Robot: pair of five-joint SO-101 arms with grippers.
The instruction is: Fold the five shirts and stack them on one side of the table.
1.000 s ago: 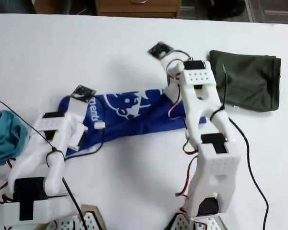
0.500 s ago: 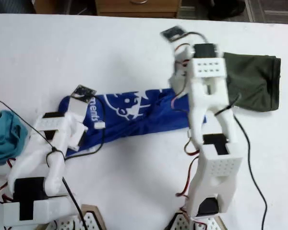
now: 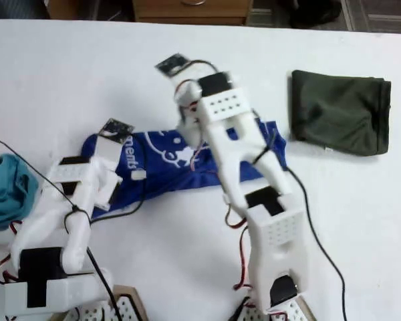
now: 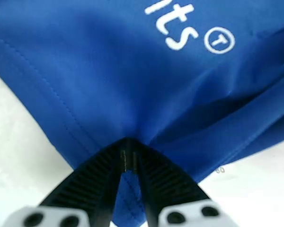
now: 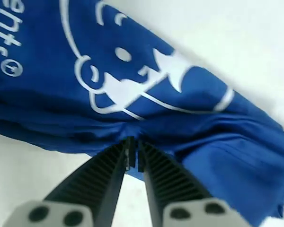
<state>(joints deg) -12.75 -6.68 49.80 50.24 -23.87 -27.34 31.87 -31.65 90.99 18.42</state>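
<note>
progress looks early, as i judge it.

left wrist view: the left gripper point(image 4: 128, 158) has its jaws closed on a pinch of the blue shirt point(image 4: 109, 71), near its stitched edge. the cloth spreads away ahead of the fingertips, and the white table point(image 4: 9, 123) is beside it.

right wrist view: the right gripper point(image 5: 132, 153) is closed but empty, above the same blue shirt, close to the white printed drawing. the cloth is wrinkled below the jaws.

high view: the blue shirt lies as a long band with one gripper at each part of it, so its folding seems half made. a dark green shirt point(image 3: 341, 120) lies folded, well apart from the right gripper on its outer side; this one looks done. a teal shirt point(image 3: 7, 190) is crumpled beside the left arm and is not yet folded. one folded shirt alone makes no stack yet.
</note>
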